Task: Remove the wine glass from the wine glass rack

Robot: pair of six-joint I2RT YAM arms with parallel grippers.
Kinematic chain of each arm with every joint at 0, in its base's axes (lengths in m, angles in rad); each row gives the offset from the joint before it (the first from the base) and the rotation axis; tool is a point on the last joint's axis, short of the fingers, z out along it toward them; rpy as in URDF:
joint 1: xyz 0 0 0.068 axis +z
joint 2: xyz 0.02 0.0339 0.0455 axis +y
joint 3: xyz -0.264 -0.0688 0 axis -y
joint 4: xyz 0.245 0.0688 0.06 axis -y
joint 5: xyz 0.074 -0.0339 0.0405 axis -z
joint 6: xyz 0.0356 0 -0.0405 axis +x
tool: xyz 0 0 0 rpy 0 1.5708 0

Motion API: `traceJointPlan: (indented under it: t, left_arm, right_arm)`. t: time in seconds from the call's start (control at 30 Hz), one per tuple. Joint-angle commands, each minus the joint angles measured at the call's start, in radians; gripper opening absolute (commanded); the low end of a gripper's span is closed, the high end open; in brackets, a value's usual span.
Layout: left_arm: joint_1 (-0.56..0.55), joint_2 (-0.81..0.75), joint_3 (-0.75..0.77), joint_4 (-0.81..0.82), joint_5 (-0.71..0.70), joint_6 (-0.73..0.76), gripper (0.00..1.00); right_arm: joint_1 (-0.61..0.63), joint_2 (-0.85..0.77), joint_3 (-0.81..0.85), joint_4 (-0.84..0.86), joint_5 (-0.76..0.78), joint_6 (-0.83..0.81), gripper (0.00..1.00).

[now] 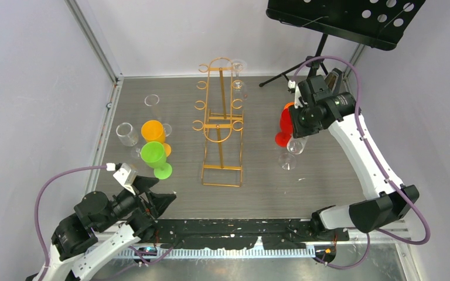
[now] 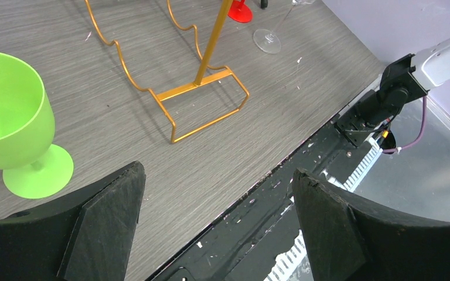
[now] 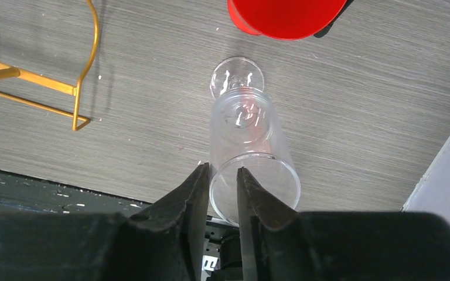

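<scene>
The R gripper (image 3: 222,175) is well above the table (image 1: 281,193), right of the wine glass rack (image 1: 220,124). Its jaws are just a bit apart. The edge of the clear wine glass (image 3: 246,134) sits in the small gap, w/ one finger inside the cup and one outside. Can't tell if they pinch it or not. The glass is off the rack. Its foot is on the table, just by a red glass (image 3: 284,14) that is cut off at the top of the wrist pic. From above, the R arm hides part of both.

The L gripper (image 2: 218,193) is at the near edge of the table, jaws wide, nothing in them. A green glass (image 2: 9,111) stands near it, partly cut off.

One more clear glass (image 1: 238,75) is up at the far R side of the rack. It's hard to see vs. the pale wall. An orange glass (image 1: 152,130) and 2 clear ones (image 1: 127,133) stand on the L.
</scene>
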Motion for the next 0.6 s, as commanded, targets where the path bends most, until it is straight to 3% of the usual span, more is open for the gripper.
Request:
traceJointPlan:
  t: [0.0,0.2,0.57]
  left_arm:
    - [0.002,-0.008,-0.004,0.052,-0.016,0.0,0.93]
    - [0.002,-0.003,-0.004,0.05,-0.019,-0.003,0.94]
    - [0.002,0.002,-0.006,0.046,-0.033,-0.009,0.94]
  right_arm:
    - [-0.004,-0.001,0.071,0.019,0.044,-0.015,0.34]
    - [-0.005,-0.001,0.149,0.014,0.084,-0.001,0.45]
    - [-0.004,0.041,0.335,0.085,0.048,0.041,0.54]
